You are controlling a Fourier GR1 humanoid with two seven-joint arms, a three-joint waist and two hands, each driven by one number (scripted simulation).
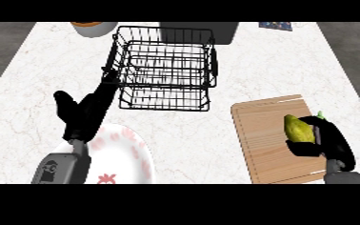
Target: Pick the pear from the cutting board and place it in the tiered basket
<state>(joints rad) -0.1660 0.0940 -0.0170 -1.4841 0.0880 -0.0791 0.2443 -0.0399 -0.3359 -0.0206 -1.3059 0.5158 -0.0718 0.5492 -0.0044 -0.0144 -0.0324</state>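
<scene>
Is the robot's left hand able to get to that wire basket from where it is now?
Probably yes. The left hand is open beside the plate, its fingers already at the tiered basket's left side, with nothing between them. The right hand curls around the pear.

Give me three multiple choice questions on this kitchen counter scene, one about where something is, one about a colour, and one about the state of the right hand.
1. Where is the cutting board?
A. right of the plate
B. inside the tiered basket
C. left of the plate

2. What colour is the tiered basket?
A. white
B. black
C. red

3. What is the right hand doing?
A. resting open
B. curled round the pear
C. holding the plate

Answers: 1 A, the board lies at the view's right. 2 B, its wires are black. 3 B, the fingers wrap the pear over the board.
</scene>
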